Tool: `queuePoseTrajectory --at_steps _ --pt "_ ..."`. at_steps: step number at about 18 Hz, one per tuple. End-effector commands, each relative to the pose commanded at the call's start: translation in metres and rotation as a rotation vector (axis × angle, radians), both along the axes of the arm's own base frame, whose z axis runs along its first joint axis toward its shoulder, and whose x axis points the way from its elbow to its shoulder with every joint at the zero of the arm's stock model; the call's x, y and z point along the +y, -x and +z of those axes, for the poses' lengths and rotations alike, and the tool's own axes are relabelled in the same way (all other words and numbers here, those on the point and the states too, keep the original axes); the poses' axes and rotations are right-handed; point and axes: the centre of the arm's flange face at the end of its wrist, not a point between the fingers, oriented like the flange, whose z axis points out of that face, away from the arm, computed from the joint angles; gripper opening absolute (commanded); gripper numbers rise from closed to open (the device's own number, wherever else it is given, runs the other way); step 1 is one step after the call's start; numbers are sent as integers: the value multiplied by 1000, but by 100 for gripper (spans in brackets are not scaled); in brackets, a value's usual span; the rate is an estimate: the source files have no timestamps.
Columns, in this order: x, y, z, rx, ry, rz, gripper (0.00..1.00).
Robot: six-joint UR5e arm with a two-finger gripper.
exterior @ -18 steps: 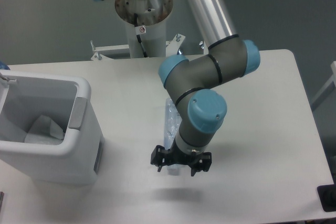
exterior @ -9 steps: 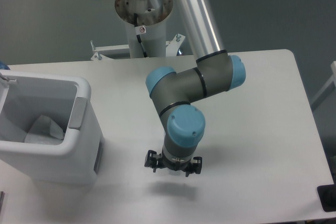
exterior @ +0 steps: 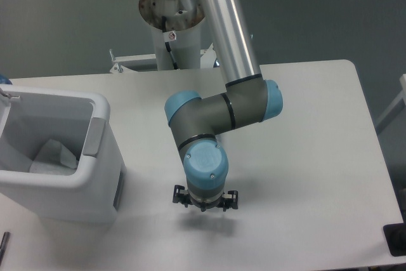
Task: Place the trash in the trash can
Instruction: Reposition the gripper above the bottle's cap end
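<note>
Trash can (exterior: 95, 182): sited at table (exterior: 317, 157) left edge.
Paper wad (exterior: 54, 158): seen lying inside trash can.
Bottle: hidden from view.
Gripper (exterior: 205, 200): held right of trash can; fingers open.

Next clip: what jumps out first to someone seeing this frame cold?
The arm dominates: a silver tube slanting down from the top, folding at blue-capped joints over the table's middle, its pincer low near the front edge. At left stands the white bin, with pale crumpled paper inside. The pincer's jaws are open; no bottle shows.
</note>
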Motion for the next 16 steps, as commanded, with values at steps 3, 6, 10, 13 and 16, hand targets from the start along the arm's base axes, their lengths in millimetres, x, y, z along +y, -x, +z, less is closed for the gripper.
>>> queuePoseTrajectory --at_steps 3,6,10,13,16 --pt "-3 -2 -3 -5 8 1 95" --pt "-3 -2 -4 -3 9 20 83" --pt "-4 -2 -3 5 12 33 69" --pt "-4 -2 -2 8 13 47 58" --pt "-4 -2 3 18 6 88 47"
